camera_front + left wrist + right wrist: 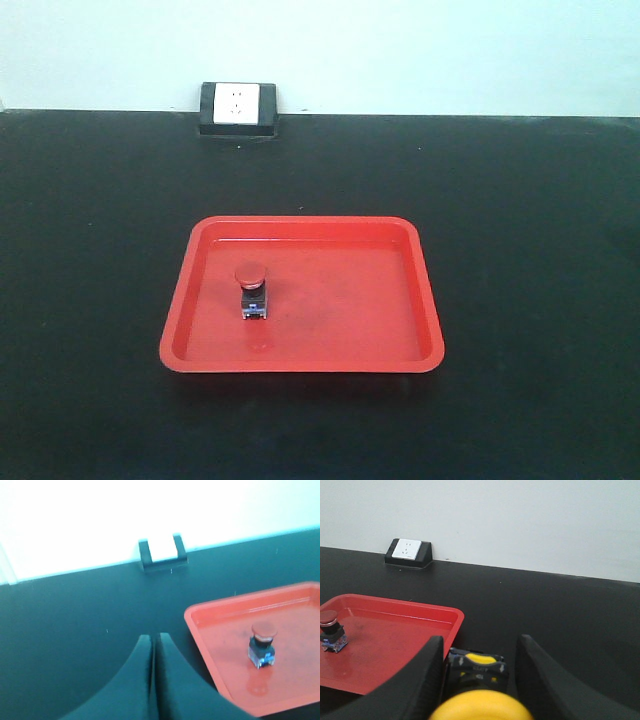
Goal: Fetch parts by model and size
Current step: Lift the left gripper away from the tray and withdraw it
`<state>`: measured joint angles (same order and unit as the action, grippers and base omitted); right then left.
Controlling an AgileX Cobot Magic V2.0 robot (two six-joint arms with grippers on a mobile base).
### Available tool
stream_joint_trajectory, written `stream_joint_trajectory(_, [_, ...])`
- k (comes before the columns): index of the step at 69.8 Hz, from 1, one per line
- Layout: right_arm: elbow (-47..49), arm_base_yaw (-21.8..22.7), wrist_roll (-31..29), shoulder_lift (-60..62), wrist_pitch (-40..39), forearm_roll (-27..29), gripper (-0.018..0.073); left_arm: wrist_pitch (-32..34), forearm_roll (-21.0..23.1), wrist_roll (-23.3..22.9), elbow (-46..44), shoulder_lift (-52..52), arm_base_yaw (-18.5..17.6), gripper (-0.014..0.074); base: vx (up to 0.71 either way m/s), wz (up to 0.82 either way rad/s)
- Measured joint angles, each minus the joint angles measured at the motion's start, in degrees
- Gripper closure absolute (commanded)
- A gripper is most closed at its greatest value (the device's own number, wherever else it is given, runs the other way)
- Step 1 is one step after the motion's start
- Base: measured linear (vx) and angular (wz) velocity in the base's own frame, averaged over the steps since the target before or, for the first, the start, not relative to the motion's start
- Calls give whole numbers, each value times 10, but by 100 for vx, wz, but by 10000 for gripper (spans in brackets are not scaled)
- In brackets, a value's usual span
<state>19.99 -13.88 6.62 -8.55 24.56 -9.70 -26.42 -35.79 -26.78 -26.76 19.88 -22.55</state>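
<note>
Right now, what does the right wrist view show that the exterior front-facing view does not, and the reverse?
Only the right wrist view shows the right gripper and a yellow-capped switch between its fingers. Only the front view shows the whole red tray, all four rims. Both show the red-capped switch standing in the tray's left part and the wall socket.

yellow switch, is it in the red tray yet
No, the yellow switch is held in the right pincer, outside the red tray.
</note>
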Motion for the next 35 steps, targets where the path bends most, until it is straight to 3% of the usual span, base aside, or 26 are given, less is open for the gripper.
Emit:
stream_joint_trajectory(20, [0,0,0,0,0,0,561,-1,13,10,45,-123,0,605,0,0])
stream_joint_trajectory(28, [0,0,0,0,0,0,561,-3,28,45,53,-141,0,605,0,0])
stream_joint_trajectory(35, [0,0,0,0,0,2,561,-3,68,92,54,-144,0,605,0,0])
